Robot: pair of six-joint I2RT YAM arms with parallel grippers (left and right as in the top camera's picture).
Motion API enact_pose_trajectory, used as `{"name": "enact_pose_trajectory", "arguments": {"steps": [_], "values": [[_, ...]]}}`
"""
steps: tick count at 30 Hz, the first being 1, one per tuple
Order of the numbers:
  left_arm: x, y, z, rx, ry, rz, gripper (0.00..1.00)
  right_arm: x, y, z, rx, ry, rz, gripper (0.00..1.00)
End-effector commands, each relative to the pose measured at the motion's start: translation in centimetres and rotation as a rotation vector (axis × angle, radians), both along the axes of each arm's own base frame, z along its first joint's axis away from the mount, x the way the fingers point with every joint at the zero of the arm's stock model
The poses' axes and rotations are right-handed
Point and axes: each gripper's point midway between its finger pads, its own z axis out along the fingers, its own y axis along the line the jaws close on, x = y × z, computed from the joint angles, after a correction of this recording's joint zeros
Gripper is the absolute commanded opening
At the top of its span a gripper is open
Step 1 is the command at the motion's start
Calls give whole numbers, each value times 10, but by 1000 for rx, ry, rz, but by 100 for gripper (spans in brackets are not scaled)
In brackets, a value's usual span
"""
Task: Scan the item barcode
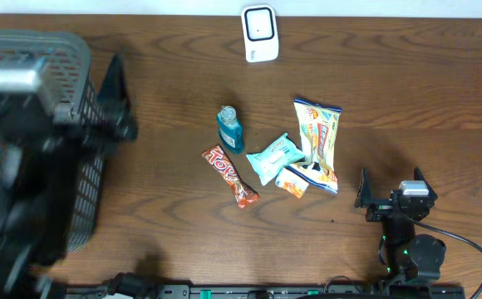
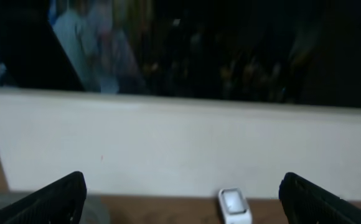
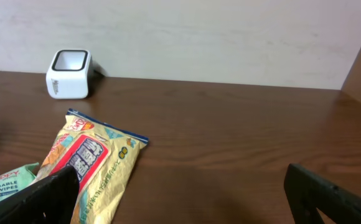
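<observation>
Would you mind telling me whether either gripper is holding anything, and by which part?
Nothing is held: the left gripper and the right gripper are both open and empty.

Scanner (image 1: 259,33) at table's (image 1: 407,75) back edge, snack bag (image 1: 317,137) mid-table; basket (image 1: 83,195) at left

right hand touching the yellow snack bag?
Apart. The overhead view shows a strip of bare table between the open right hand and the near end of the yellow snack bag.
</observation>
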Motion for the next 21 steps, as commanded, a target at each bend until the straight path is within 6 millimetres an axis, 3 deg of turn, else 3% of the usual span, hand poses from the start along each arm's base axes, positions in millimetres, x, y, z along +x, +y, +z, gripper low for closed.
{"name": "enact_pose_trajectory", "arguments": {"steps": [1, 7, 17, 21], "values": [[-39, -2, 15, 10, -80, -68, 98, 0, 2, -1, 9, 2, 7, 99], [-78, -5, 24, -5, -144, -144, 98, 0, 2, -1, 10, 2, 8, 99], [-113, -17, 29, -18, -196, -268, 98, 0, 2, -1, 10, 2, 8, 99], [-140, -9, 31, -19, -250, -248, 98, 0, 2, -1, 9, 2, 7, 99]]}}
